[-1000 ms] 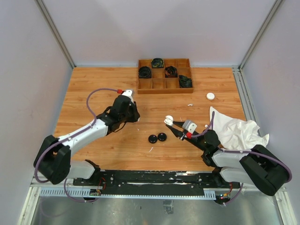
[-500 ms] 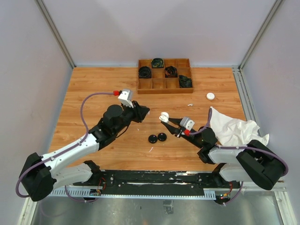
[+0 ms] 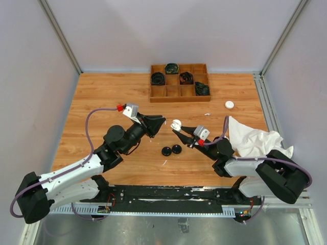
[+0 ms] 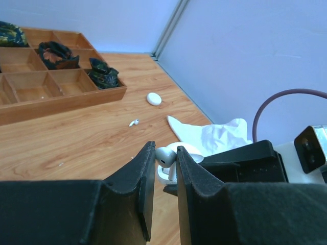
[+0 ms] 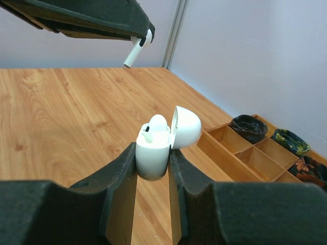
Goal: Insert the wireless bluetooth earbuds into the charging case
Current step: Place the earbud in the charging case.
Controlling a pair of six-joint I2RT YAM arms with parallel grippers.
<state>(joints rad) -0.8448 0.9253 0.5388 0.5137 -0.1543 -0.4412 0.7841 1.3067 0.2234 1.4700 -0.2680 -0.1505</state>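
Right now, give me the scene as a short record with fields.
left fingers: shut on a white earbud, held off the table
right fingers: shut on the charging case, lid open
in the case: one seated earbud
gap: white earbud close to the charging case, not yet in it
lying on table: a loose earbud, a round white case

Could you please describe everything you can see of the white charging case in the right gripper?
The charging case is small, glossy white plastic with rounded corners. Its hinged lid stands open. One white earbud already sits inside. The case is held upright in the air, clamped on both sides by the right gripper.
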